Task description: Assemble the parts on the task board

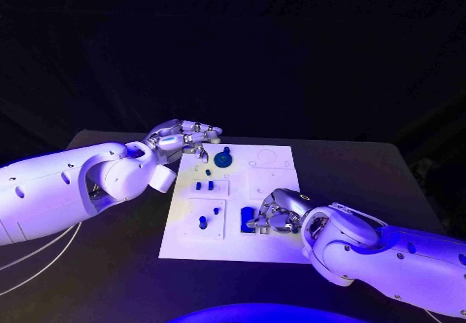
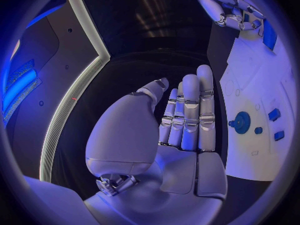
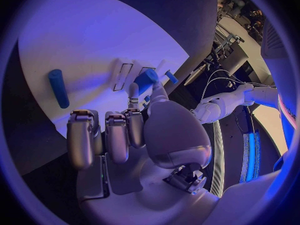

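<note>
The white task board [image 1: 277, 176] lies in the middle of the table. A round blue part [image 1: 223, 159] stands near its far left, and small blue pieces [image 1: 204, 185] stand in slots further forward. My left hand [image 1: 184, 141] hovers over the board's far left corner, its fingers [image 2: 190, 110] straight and side by side, holding nothing. My right hand [image 1: 275, 212] hovers over the board's near right part. Its thumb and a finger are above a blue block [image 3: 147, 78] that stands on the board [image 3: 81, 40]. A blue cylinder [image 3: 59, 87] stands on the board at the near side of that hand.
More small blue pieces [image 1: 203, 222] stand in the near left panel of the board. The black table [image 1: 349, 168] runs bare to the right of the board and along its left side. In the left wrist view the round part [image 2: 242, 121] lies beside my flat fingers.
</note>
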Available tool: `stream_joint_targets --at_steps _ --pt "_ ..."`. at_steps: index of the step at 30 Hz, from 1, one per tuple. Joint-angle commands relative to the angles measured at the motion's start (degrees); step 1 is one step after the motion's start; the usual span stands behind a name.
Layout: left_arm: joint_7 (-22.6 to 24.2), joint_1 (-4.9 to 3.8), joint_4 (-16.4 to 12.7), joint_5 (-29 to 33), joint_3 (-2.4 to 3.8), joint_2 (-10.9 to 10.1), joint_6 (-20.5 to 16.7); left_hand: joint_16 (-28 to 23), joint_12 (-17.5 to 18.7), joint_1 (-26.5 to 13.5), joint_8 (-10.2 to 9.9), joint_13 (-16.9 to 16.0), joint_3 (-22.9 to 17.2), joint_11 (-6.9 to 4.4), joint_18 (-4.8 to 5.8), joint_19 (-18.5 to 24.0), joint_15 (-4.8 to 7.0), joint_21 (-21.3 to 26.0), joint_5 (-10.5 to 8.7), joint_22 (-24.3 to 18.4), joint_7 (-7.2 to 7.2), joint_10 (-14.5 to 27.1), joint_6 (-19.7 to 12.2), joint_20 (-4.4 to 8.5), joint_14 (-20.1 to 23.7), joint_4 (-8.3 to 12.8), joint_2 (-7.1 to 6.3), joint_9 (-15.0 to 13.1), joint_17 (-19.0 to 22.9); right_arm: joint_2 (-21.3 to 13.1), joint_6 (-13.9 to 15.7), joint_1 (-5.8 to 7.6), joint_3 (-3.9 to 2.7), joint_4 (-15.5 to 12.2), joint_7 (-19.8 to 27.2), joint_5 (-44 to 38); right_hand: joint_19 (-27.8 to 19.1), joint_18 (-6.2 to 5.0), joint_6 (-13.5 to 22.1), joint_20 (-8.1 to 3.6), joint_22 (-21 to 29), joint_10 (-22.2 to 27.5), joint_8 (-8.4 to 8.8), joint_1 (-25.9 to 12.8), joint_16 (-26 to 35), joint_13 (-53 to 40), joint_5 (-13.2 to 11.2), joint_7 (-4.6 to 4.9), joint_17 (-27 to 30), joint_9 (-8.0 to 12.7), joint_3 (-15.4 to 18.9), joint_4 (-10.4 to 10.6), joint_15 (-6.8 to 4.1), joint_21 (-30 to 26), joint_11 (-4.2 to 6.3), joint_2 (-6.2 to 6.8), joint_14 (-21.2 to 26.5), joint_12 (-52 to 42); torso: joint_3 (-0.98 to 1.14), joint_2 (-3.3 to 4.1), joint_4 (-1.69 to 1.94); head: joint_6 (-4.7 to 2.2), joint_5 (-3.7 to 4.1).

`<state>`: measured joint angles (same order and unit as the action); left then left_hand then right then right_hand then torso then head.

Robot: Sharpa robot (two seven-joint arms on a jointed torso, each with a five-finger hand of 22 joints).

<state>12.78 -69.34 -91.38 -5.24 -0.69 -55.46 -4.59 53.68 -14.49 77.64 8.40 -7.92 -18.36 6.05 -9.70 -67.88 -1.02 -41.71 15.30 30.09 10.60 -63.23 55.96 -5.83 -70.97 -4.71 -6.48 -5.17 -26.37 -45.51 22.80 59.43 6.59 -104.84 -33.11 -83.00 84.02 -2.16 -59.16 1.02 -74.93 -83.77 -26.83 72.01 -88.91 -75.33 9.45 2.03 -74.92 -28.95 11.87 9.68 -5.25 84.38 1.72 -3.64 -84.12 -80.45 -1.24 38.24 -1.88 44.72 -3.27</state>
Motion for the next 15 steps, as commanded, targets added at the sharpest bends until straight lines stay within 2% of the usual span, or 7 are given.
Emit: stream_joint_targets --at_steps 1,9,15 --pt "0.24 -0.01 -0.03 -0.2 0.02 0.09 1.24 0.22 -0.19 0.1 0.24 -0.09 0.04 -0.01 -0.85 -0.25 -0.17 0.23 -0.02 -0.06 0.0 0.27 -0.5 -0.15 0.39 0.14 0.37 0.09 0.05 -0.54 -2.08 -0.27 0.24 0.18 -1.02 -1.27 4.55 0.92 0.37 -0.57 -12.15 -0.57 -0.27 4.06 -0.27 -7.36 -0.2 -0.21 -13.85 -0.1 -0.18 0.17 -0.44 0.36 0.44 -3.98 -5.61 -0.03 0.03 0.02 0.02 0.04 0.12" --pt "0.2 -0.01 -0.04 -0.2 0.02 -0.03 1.25 0.22 -0.19 0.1 0.24 -0.09 0.04 -0.01 -0.85 -0.25 -0.17 0.23 -0.02 -0.06 0.0 0.27 -0.5 -0.15 0.39 0.14 0.37 0.09 0.05 -1.76 -1.46 -0.35 0.24 -0.8 -0.88 -0.95 4.56 0.93 0.39 -0.59 -12.18 -0.6 -0.29 3.97 -0.27 -7.41 0.02 -0.14 -13.85 -0.14 -0.28 0.18 -0.44 0.38 0.4 -3.88 -5.61 -0.05 0.1 0.1 0.02 0.06 0.0" --pt "0.21 -0.01 -0.05 -0.2 0.01 -0.12 1.2 0.22 -0.19 0.1 0.24 -0.09 0.04 -0.01 -0.85 -0.25 -0.17 0.23 -0.02 -0.06 0.0 0.27 -0.5 -0.15 0.39 0.14 0.37 0.09 0.05 -3.59 0.84 -0.39 0.24 -2.37 -0.26 -0.41 4.52 0.89 0.6 -0.55 -12.1 -0.27 -0.19 3.31 -0.14 -7.02 0.15 0.0 -13.67 -0.14 0.06 0.5 -0.36 0.21 0.29 -3.31 -5.57 0.52 0.06 0.06 0.05 0.15 0.09"
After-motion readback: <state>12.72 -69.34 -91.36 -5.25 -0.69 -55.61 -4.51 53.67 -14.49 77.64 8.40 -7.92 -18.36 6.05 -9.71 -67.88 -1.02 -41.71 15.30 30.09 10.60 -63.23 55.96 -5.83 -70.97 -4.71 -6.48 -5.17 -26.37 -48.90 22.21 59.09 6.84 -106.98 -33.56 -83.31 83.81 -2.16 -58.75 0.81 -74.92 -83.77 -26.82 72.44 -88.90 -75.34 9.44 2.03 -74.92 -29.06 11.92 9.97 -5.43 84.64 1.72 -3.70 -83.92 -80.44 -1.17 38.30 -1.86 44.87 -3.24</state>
